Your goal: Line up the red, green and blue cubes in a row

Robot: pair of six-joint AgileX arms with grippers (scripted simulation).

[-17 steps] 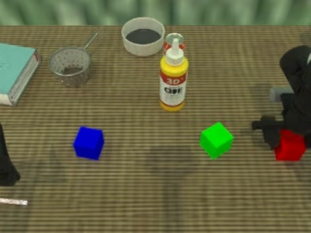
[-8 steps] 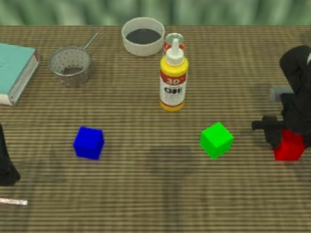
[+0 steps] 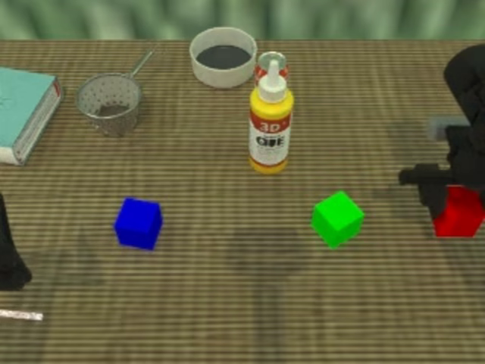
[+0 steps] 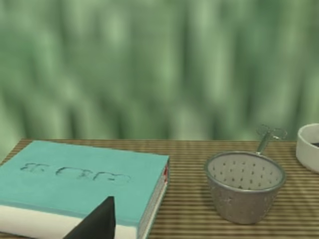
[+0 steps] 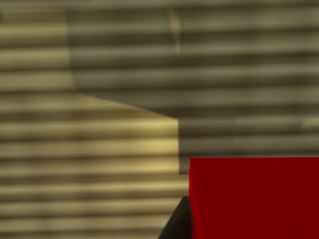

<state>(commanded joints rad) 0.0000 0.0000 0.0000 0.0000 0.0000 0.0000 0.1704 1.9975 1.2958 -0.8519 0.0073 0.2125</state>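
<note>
At the far left edge of the surface [image 3: 227, 303] the left gripper [image 3: 11, 265] sits parked, only a dark bit of it showing; whether its fingers are apart or together cannot be told. Past it at the back lie a teal book [image 3: 23, 110], a metal strainer [image 3: 110, 102], a white bowl [image 3: 223, 55] and a yellow glue bottle [image 3: 270, 121], none of them part of the job.

The blue cube [image 3: 138, 222] rests left of centre toward the front, well apart from everything else. The green cube [image 3: 337, 218] sits right of centre, turned a little off square, at roughly the same depth as the blue one. The red cube [image 3: 457, 211] is at the far right edge, with the right gripper [image 3: 443, 205] upon it. The fingers look clamped on the red cube: a dark finger presses its side in the top view, and in the right wrist view the cube [image 5: 254, 196] fills the lower corner with a dark finger edge against it.

All three cubes appear to be rigid, plain blocks with flat smooth faces, likely light and not fragile. The sensible hold is across two opposite flat sides, near mid-height, with the fingers square to the faces; a corner-to-corner pinch could let a smooth cube twist or slip. The tilted green cube would call for turning the wrist to match its faces first.
</note>
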